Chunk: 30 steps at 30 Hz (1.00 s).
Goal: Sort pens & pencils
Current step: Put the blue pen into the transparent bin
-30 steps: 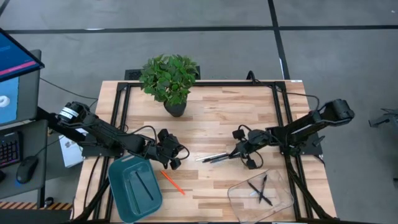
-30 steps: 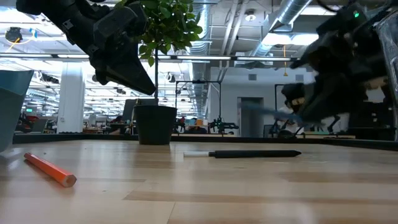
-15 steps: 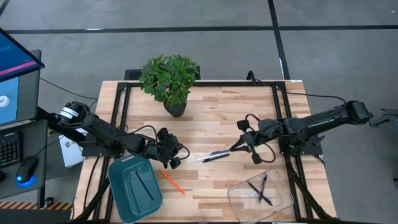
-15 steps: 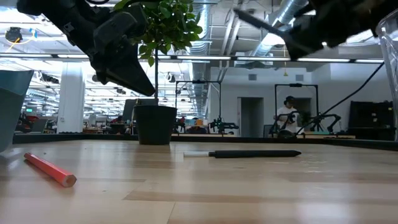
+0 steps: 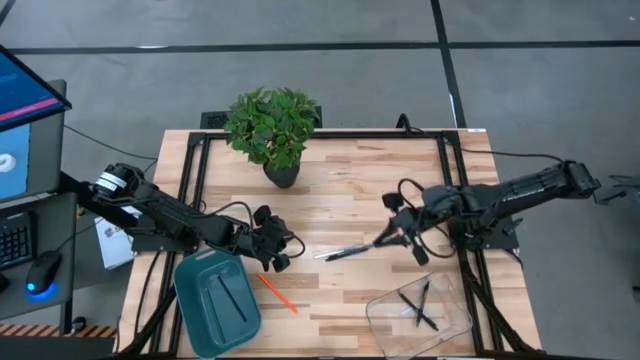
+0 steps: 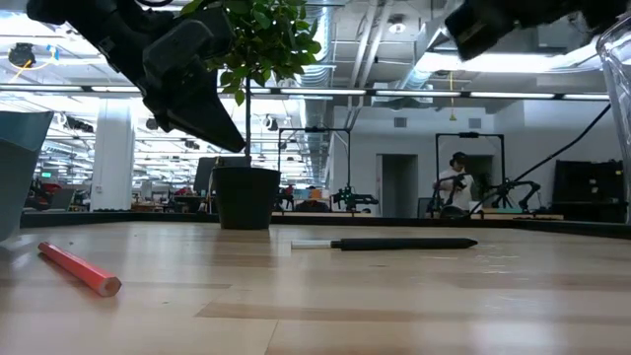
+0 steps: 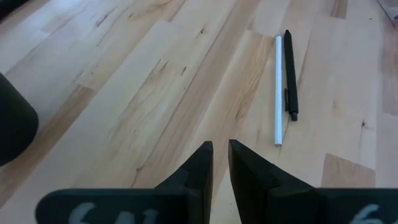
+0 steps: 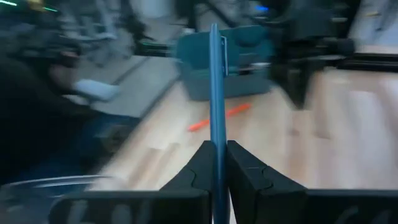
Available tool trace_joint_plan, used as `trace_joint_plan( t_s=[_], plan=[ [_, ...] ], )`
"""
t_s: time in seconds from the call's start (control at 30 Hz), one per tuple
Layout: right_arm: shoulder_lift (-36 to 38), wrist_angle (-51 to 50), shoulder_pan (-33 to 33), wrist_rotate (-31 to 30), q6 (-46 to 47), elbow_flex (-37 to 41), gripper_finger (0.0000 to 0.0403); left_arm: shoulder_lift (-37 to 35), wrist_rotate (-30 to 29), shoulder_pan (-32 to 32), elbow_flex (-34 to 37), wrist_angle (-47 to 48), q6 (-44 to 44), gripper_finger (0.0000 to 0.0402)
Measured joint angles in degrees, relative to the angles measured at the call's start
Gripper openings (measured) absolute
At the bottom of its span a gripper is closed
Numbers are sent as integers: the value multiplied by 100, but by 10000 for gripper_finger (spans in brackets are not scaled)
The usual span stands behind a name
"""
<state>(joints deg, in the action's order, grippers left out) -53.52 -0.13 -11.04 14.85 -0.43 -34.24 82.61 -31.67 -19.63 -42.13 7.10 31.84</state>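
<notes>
2 arms are over your bench — the right gripper is raised above the middle of it with its fingers clenched on a blue pen, which sticks straight out ahead of them. In the right wrist view you can see the pen standing between the 2 dark tips, with the teal tray and the orange pencil blurred beyond it.

Your left gripper hangs over the bench just beside the teal tray's upper right corner. Its fingers are nearly together with only a thin slit between them, and nothing is held there.

A black pen and a whitish pen lie side by side on the wood near the middle of the bench, touching or almost touching — in the high view they show to the left of the right gripper's tip. From the low view only the dark one reads clearly, lying flat.

The orange pencil rests on the bench just right of the teal tray, apart from it. You can see at least 1 dark stick lying inside that tray. The clear tray at the bench's near right corner holds several dark pens, crossed over each other. A potted plant stands at the far edge.
</notes>
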Motion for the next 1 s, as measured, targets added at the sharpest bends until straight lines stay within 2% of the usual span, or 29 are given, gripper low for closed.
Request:
trace_joint_plan(
  t_s=[0.2, 0.3, 0.73, 1.0],
  plan=[
    [85, 32, -988, 7, 559, -2, 49, 0, 39, -119, 0, -5, 52, 41],
    [78, -5, -1493, -210, 862, 0, 49, 0, 32, -175, 0, -32, 139, 41],
    [79, -127, -3608, -1564, 2173, 0, 49, 0, -9, -252, 0, -60, 483, 41],
    [56, -689, -4541, -2885, 2377, 0, 49, 0, -10, -252, 0, -60, 548, 41]
  ],
)
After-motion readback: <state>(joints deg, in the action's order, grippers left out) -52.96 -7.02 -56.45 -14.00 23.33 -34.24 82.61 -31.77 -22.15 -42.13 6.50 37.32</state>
